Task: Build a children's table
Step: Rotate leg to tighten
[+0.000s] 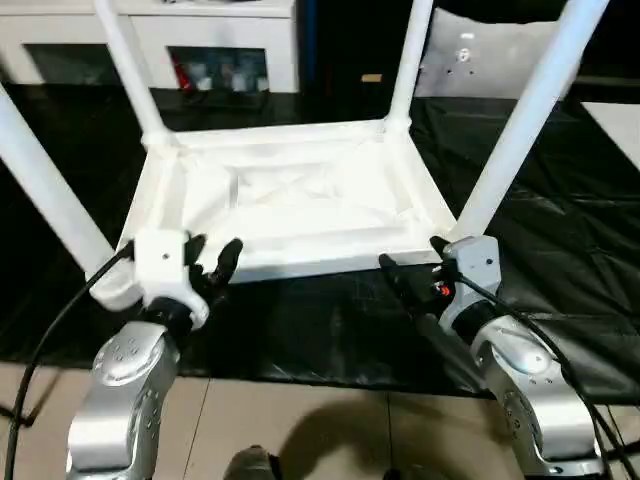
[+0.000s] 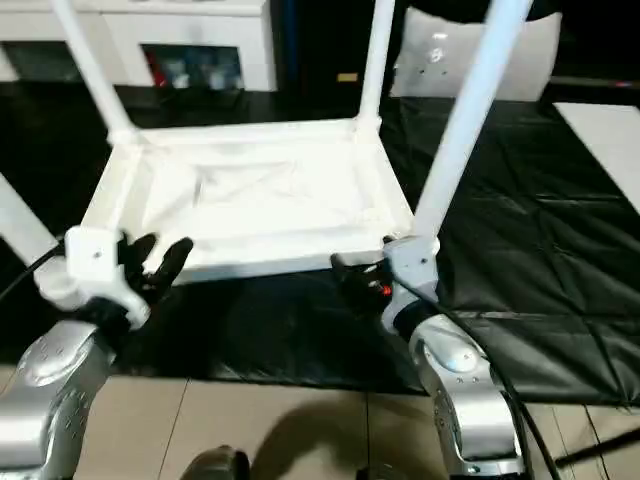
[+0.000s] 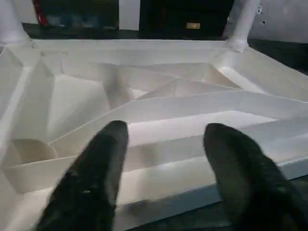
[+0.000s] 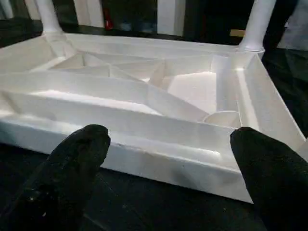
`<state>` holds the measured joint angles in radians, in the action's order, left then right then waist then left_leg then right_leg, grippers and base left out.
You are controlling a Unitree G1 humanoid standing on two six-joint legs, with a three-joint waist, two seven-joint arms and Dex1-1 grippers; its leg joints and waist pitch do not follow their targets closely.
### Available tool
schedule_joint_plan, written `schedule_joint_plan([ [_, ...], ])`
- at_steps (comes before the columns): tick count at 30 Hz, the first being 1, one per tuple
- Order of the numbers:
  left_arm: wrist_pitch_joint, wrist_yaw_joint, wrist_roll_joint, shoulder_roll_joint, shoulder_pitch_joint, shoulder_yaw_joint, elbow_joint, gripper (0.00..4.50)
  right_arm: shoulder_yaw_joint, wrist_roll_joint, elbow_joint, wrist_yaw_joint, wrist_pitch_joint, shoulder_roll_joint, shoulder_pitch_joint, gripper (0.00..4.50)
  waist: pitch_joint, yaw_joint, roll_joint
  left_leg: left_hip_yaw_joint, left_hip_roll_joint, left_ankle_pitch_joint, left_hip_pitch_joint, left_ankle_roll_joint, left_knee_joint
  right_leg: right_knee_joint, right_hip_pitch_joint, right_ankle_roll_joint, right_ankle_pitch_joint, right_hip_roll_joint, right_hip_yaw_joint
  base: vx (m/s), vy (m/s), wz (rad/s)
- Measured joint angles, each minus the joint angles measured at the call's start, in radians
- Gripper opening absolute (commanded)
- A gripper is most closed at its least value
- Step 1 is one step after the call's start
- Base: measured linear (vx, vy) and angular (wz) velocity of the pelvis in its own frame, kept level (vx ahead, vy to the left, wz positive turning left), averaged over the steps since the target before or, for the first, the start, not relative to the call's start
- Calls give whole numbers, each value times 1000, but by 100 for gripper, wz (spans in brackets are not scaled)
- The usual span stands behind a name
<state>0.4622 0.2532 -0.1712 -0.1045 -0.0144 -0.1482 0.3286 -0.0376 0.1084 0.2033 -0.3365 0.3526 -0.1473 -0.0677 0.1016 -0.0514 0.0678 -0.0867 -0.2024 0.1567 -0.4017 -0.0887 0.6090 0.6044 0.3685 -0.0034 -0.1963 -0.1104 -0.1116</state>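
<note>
The children's table [image 1: 290, 200] lies upside down on the black sheet-covered workbench [image 1: 320, 330], ribbed underside up. Two legs rise from its far corners [image 1: 130, 60] [image 1: 410, 60], and a third from the near right corner [image 1: 515, 130]. A fourth leg [image 1: 45, 195] slants up at the near left, its lower end partly hidden behind my left wrist. My left gripper [image 1: 212, 262] is open just in front of the table's near rim, with nothing between its fingers [image 3: 96, 178]. My right gripper [image 1: 412, 262] stands wide open near the near right corner, also empty, its fingers [image 4: 79, 159] short of the rim.
A white cabinet [image 1: 200, 40] and a pale board [image 1: 480, 60] stand behind the bench. Black cables [image 1: 50, 340] run from both wrists. Tan floor [image 1: 300, 420] shows below the bench's front edge. A white surface [image 1: 620, 120] lies at the far right.
</note>
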Motion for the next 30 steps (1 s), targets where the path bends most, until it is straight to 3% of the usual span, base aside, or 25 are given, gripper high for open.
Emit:
schedule_joint_plan([
  [2,-12,-6,-10,9,17,-4,9,323,0,8,3,3,9,9,-5,450,-3,16,-6,-7,10,3,1,5,-2,-9,1,5,13,-1,21,4,81,-8],
  [6,-19,-37,-9,15,18,-13,9,358,0,18,13,10,31,19,-7,450,-11,23,-19,-27,12,4,1,7,-8,-10,15,18,18,0,43,0,16,-1],
  [11,-39,-54,-16,13,28,-52,9,399,-40,16,13,-42,15,-13,-14,450,-16,25,-28,-33,10,4,1,7,-13,-9,24,34,24,2,46,0,0,0],
  [17,-160,178,-140,-54,131,-61,5,446,-89,42,7,-145,6,-42,-70,450,-19,22,-33,-37,8,4,-1,7,-17,-8,33,34,25,7,51,0,0,0],
  [23,-270,199,-150,-53,226,-142,-52,449,-157,56,-15,-265,-7,-90,-91,450,-27,17,-46,-45,-2,4,-1,7,-17,-11,35,34,25,17,59,0,0,0],
  [26,-306,213,-142,-70,286,-123,-64,449,-170,54,-37,-281,-7,-94,-110,450,-28,18,-49,-52,-4,4,1,6,-17,-10,37,34,25,18,64,0,0,0],
  [30,-333,225,-113,-82,274,-84,-68,449,-159,2,-130,-196,-10,-86,-179,450,-29,17,-53,-58,-4,4,2,6,-18,-9,41,34,25,19,70,0,0,0],
])
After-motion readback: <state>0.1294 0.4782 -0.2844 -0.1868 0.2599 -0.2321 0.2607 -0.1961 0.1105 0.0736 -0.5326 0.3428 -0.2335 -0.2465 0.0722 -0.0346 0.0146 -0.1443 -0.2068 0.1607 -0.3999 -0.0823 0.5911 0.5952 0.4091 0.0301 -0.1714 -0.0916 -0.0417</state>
